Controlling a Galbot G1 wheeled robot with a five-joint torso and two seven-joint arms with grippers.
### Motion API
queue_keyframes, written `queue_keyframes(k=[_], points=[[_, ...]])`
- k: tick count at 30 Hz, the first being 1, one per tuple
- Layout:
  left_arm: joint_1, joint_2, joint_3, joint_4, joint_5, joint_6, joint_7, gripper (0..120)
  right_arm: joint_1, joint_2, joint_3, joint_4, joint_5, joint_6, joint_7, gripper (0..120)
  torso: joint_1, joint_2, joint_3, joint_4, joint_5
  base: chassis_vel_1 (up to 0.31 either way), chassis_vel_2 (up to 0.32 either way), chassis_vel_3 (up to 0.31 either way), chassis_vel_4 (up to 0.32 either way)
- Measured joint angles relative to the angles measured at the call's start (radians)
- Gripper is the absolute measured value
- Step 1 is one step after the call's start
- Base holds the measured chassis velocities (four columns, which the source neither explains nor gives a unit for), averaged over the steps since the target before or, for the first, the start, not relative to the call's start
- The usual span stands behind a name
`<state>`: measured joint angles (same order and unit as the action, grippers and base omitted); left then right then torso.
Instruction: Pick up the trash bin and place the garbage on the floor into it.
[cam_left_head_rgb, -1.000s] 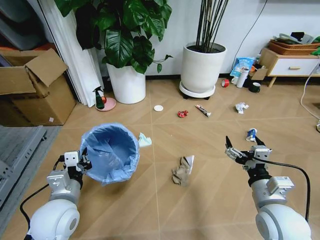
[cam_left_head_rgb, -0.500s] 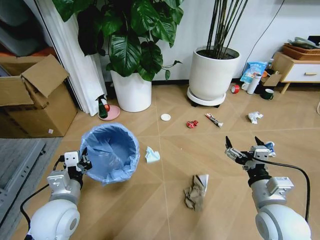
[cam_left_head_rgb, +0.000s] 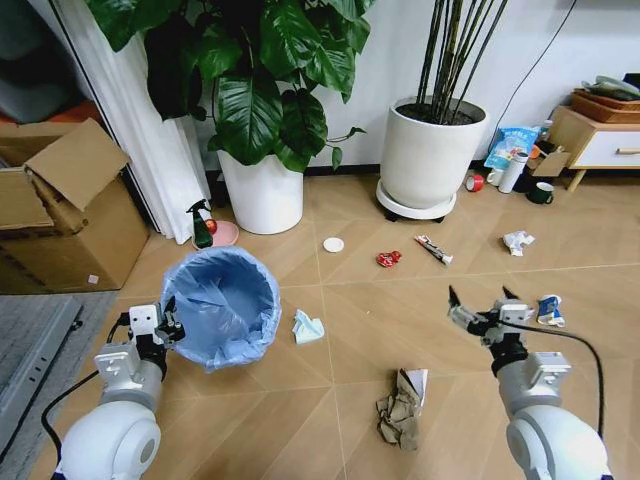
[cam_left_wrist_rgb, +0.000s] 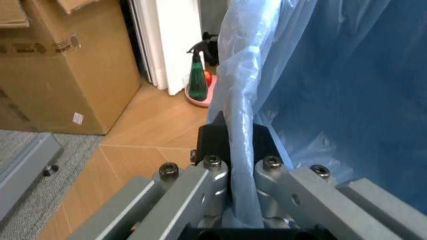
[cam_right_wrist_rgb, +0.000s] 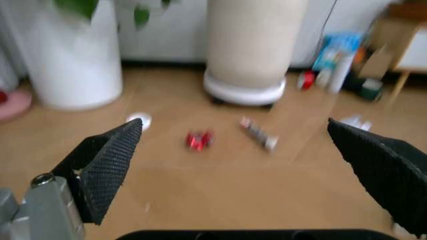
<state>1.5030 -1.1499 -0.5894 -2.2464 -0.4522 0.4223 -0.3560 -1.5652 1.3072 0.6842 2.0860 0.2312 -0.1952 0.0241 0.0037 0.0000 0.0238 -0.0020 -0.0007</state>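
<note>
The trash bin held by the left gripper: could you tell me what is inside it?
The trash bin shows its pale blue liner and no litter inside; the bottom nearest the left gripper is hidden by the rim.

Bare floor (cam_left_head_rgb: 400, 310) lies open ahead of the right gripper (cam_left_head_rgb: 481, 304), its fingers spread wide and empty. A tan paper wad (cam_left_head_rgb: 400, 408) sits below and inward of it; a blue-white packet (cam_left_head_rgb: 549, 309) lies just outward. Farther ahead, two white plant pots (cam_left_head_rgb: 428, 155) block the way. The left gripper (cam_left_head_rgb: 168, 320) is clamped on the trash bin (cam_left_head_rgb: 222, 305) rim, the bin filling the space ahead of it.
</note>
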Motion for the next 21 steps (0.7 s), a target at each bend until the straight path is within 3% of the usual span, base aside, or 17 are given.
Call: queue_keyframes(k=[5,13,21], points=[[-0.01,0.006,0.01,0.005,-0.008,0.003,0.005,0,-0.017,-0.023,-0.009,-0.102,0.029,-0.008,-0.084,100,0.0,0.0,0.0,-0.0006,-0.0001,0.0,0.0,0.0,0.0],[-0.011,0.014,0.007,0.009,-0.017,0.007,0.013,0,0.0,-0.15,-0.031,-0.308,0.008,0.004,-0.313,100,0.0,0.0,0.0,-0.0003,0.0,0.0,0.0,0.0,0.0],[-0.01,0.014,0.009,0.02,-0.018,0.007,0.014,0,0.098,-0.154,-0.137,-0.505,-0.01,-0.007,-0.313,100,0.0,0.0,0.0,-0.0003,0.0,0.0,0.0,0.0,0.0]])
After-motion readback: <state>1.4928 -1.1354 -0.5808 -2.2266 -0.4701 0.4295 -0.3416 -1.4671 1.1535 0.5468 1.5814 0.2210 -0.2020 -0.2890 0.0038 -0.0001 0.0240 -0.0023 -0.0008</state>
